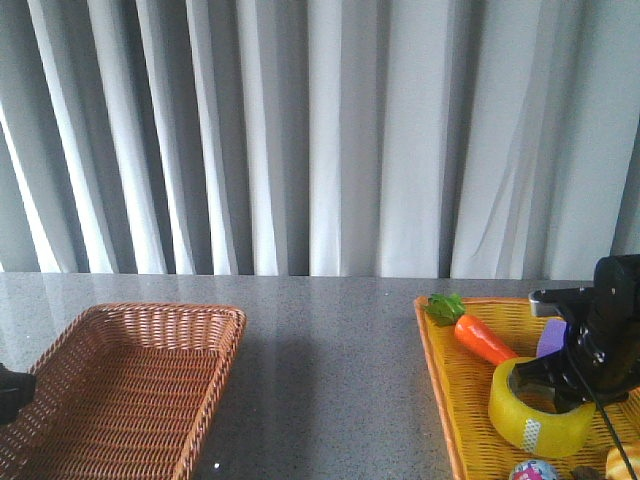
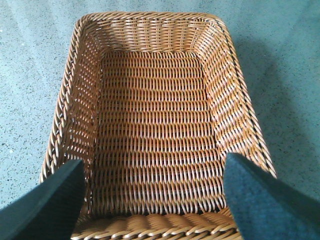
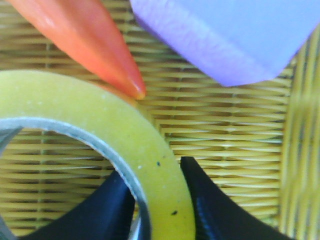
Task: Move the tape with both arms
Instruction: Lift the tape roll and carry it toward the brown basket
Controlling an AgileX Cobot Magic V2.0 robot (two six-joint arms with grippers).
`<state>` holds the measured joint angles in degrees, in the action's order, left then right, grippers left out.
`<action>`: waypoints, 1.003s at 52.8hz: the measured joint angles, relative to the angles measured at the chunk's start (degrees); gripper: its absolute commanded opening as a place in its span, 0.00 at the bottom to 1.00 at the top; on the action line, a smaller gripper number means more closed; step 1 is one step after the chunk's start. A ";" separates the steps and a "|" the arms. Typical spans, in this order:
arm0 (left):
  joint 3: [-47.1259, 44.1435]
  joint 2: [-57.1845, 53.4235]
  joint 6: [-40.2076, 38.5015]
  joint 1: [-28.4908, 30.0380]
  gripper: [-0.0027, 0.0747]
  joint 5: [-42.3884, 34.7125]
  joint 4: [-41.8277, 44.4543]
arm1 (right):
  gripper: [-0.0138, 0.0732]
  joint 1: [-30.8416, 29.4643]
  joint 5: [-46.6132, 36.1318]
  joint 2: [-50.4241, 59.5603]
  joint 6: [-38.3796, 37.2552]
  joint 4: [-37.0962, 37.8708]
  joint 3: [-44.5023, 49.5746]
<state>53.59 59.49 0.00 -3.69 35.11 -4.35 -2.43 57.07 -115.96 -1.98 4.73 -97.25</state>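
The yellow tape roll (image 1: 540, 412) lies flat in the yellow wicker tray (image 1: 452, 388) at the front right. My right gripper (image 1: 566, 384) is down on its right side. In the right wrist view its two black fingers (image 3: 212, 205) are shut on the tape's wall (image 3: 125, 130), one finger inside the ring and one outside. The tape still rests on the tray. My left gripper (image 2: 155, 200) is open and empty above the near end of the brown wicker basket (image 2: 75, 100); only a dark bit of it (image 1: 12, 392) shows at the left edge of the front view.
An orange toy carrot (image 1: 482, 338) with green leaves and a purple cube (image 1: 551, 338) lie in the yellow tray just behind the tape; the carrot tip (image 3: 135, 90) touches the tape. A colourful ball (image 1: 532, 470) sits at the tray's front. The brown basket (image 1: 130, 385) stands front left.
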 measured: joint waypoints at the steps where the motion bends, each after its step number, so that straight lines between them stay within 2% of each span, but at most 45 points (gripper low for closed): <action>1: 0.00 0.00 0.00 0.00 0.73 0.00 0.02 | 0.19 0.00 0.80 0.00 0.07 0.00 -0.89; 14: 0.00 0.00 0.00 0.00 0.73 -0.12 0.02 | 0.20 3.39 4.80 3.83 5.32 -0.80 -9.85; 24: 0.00 0.00 0.00 0.00 0.73 -0.34 0.02 | 0.21 12.54 4.80 7.29 9.61 -5.08 -15.53; 37: 0.00 0.00 0.00 0.00 0.73 0.13 0.06 | 0.21 23.53 3.94 4.59 10.86 -6.09 -15.90; 44: 0.00 0.00 0.00 0.00 0.73 0.45 0.06 | 0.21 25.98 3.93 0.82 10.86 -6.09 -15.90; 53: 0.00 0.00 0.00 0.00 0.73 1.13 0.06 | 0.21 26.20 3.93 -4.49 9.86 -5.63 -15.90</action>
<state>53.59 59.49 0.00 -3.69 36.24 -4.29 23.77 61.00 -120.44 7.88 -0.90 -113.14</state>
